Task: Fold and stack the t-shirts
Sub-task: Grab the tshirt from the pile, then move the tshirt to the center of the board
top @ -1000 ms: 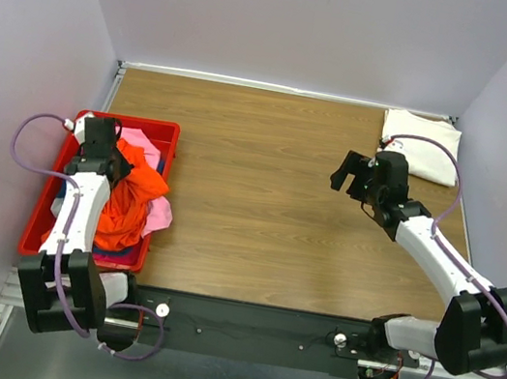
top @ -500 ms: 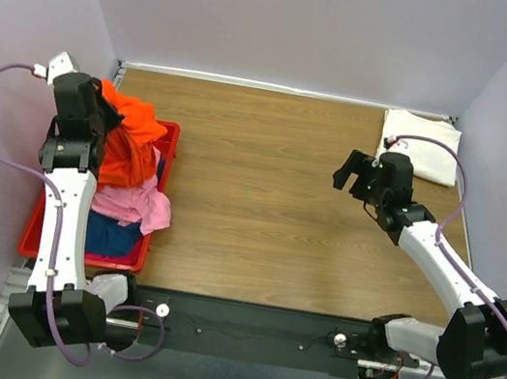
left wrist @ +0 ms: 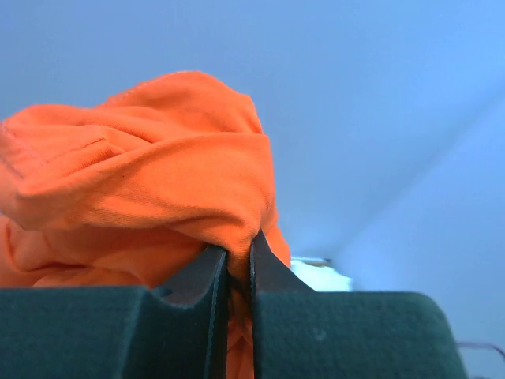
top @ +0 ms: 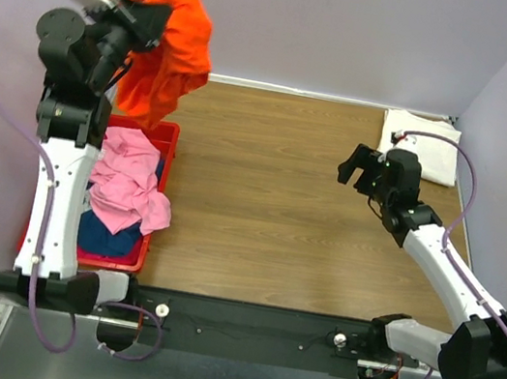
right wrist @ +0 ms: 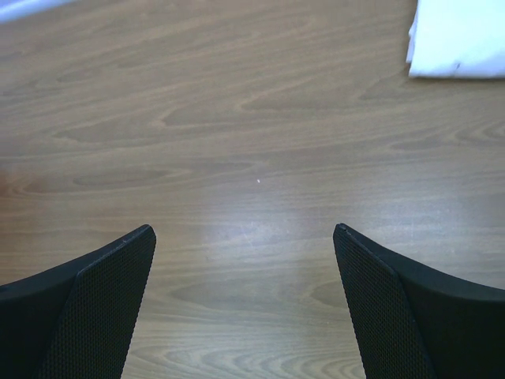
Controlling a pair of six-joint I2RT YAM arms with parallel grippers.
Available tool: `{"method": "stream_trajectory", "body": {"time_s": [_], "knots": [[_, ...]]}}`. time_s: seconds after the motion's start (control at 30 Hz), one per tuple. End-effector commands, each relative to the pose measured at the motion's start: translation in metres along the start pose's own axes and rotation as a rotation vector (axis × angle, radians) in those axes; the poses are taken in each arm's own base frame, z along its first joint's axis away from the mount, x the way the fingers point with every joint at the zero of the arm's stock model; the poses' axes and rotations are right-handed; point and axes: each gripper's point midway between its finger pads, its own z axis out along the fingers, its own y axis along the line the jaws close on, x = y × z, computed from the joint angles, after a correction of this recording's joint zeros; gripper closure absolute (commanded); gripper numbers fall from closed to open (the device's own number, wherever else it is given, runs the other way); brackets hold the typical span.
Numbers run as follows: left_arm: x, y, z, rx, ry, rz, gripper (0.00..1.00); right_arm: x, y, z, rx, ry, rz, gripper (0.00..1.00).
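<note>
You have one white t-shirt lying folded flat in the far right corner of the surface, so that one looks done. Your left claw is pinched tight on the orange t-shirt and holds it high in the air, above the far end of the red bin. The shirt hangs in a bunch and is not folded yet. The pink t-shirt and the dark blue t-shirt lie crumpled in the bin, and the pink one spills over the side. So I think most of the job is left. Your right claw is wide apart and holds nothing. It hangs over the right part of the surface, near the white t-shirt. The surface is brown wood. Plain pale purple walls stand on three sides.
</note>
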Motion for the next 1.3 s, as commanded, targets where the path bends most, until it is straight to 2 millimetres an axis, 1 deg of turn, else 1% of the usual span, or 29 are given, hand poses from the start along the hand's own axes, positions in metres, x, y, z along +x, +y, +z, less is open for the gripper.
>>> {"method": "stream_trajectory", "body": {"time_s": [0.0, 0.07, 0.13, 0.17, 0.2, 0.27, 0.3, 0.37, 0.4, 0.47, 0.5, 0.53, 0.57, 0.6, 0.63, 0.67, 0.73, 0.77, 0.8, 0.87, 0.9, 0.93, 0.97, 1.0, 1.07, 1.1, 1.17, 1.2, 1.27], "knots": [[-0.024, -0.106, 0.004, 0.367, -0.030, -0.008, 1.00, -0.048, 0.007, -0.018, 0.008, -0.134, -0.005, 0.00], [-0.013, -0.127, 0.006, 0.444, -0.007, -0.052, 1.00, -0.064, 0.007, -0.028, 0.018, -0.183, -0.002, 0.00], [-0.012, -0.145, 0.000, 0.511, -0.027, -0.079, 1.00, -0.073, 0.004, -0.039, 0.031, -0.223, -0.006, 0.00], [0.004, -0.142, 0.004, 0.510, -0.002, -0.094, 1.00, -0.074, 0.002, -0.042, 0.038, -0.234, -0.008, 0.00], [0.012, -0.154, 0.001, 0.551, 0.005, -0.107, 1.00, -0.075, -0.001, -0.045, 0.046, -0.243, -0.007, 0.00], [0.029, -0.158, -0.001, 0.568, 0.033, -0.127, 1.00, -0.079, -0.004, -0.057, 0.054, -0.275, 0.005, 0.00], [0.054, -0.162, -0.001, 0.584, 0.087, -0.149, 1.00, -0.072, -0.007, -0.058, 0.055, -0.268, 0.005, 0.00], [0.076, -0.164, -0.007, 0.586, 0.125, -0.157, 1.00, -0.068, -0.009, -0.064, 0.049, -0.275, 0.027, 0.00], [0.106, -0.156, -0.007, 0.564, 0.181, -0.170, 1.00, -0.062, -0.011, -0.067, 0.048, -0.273, 0.030, 0.00], [0.138, -0.162, -0.020, 0.568, 0.239, -0.180, 1.00, -0.054, -0.014, -0.068, 0.046, -0.268, 0.050, 0.00], [0.176, -0.148, -0.025, 0.538, 0.310, -0.185, 1.00, -0.041, -0.017, -0.067, 0.044, -0.249, 0.056, 0.00], [0.195, -0.155, -0.039, 0.550, 0.349, -0.195, 1.00, -0.035, -0.019, -0.066, 0.050, -0.238, 0.062, 0.00], [0.241, -0.139, -0.050, 0.509, 0.437, -0.192, 1.00, -0.029, -0.021, -0.064, 0.052, -0.229, 0.078, 0.00], [0.262, -0.138, -0.062, 0.515, 0.474, -0.194, 0.94, -0.022, -0.022, -0.061, 0.053, -0.214, 0.080, 0.00], [0.286, -0.133, -0.072, 0.506, 0.521, -0.192, 0.82, -0.011, -0.026, -0.056, 0.061, -0.193, 0.077, 0.00], [0.332, -0.125, -0.098, 0.494, 0.626, -0.196, 0.57, -0.003, -0.028, -0.052, 0.066, -0.174, 0.076, 0.00], [0.375, -0.107, -0.119, 0.421, 0.696, -0.193, 0.30, 0.009, -0.030, -0.047, 0.065, -0.147, 0.089, 0.00], [0.391, -0.104, -0.132, 0.403, 0.723, -0.191, 0.22, 0.023, -0.028, -0.044, 0.047, -0.113, 0.100, 0.00], [0.417, -0.099, -0.157, 0.393, 0.780, -0.189, 0.20, 0.028, -0.027, -0.043, 0.035, -0.101, 0.108, 0.00], [0.432, -0.088, -0.178, 0.332, 0.799, -0.206, 0.19, 0.044, -0.024, -0.045, 0.000, -0.079, 0.146, 0.00], [0.437, -0.094, -0.192, 0.341, 0.817, -0.215, 0.18, 0.048, -0.024, -0.046, -0.013, -0.079, 0.157, 0.00], [0.431, -0.092, -0.196, 0.332, 0.791, -0.222, 0.18, 0.053, -0.023, -0.047, -0.025, -0.074, 0.168, 0.00], [0.432, -0.084, -0.198, 0.289, 0.776, -0.221, 0.18, 0.057, -0.022, -0.047, -0.033, -0.066, 0.185, 0.00], [0.444, -0.067, -0.210, 0.241, 0.806, -0.207, 0.18, 0.070, -0.023, -0.047, -0.042, -0.039, 0.190, 0.00], [0.441, -0.052, -0.215, 0.175, 0.778, -0.233, 0.18, 0.083, -0.022, -0.046, -0.052, 0.000, 0.227, 0.00], [0.452, -0.033, -0.226, 0.122, 0.801, -0.222, 0.18, 0.096, -0.022, -0.045, -0.055, 0.047, 0.241, 0.00], [0.449, -0.017, -0.229, 0.057, 0.761, -0.250, 0.18, 0.111, -0.019, -0.045, -0.064, 0.113, 0.268, 0.00], [0.457, -0.001, -0.238, 0.015, 0.777, -0.234, 0.18, 0.123, -0.023, -0.047, -0.041, 0.159, 0.278, 0.00], [0.452, 0.010, -0.238, -0.022, 0.741, -0.229, 0.18, 0.134, -0.028, -0.049, -0.021, 0.192, 0.261, 0.00]]}}
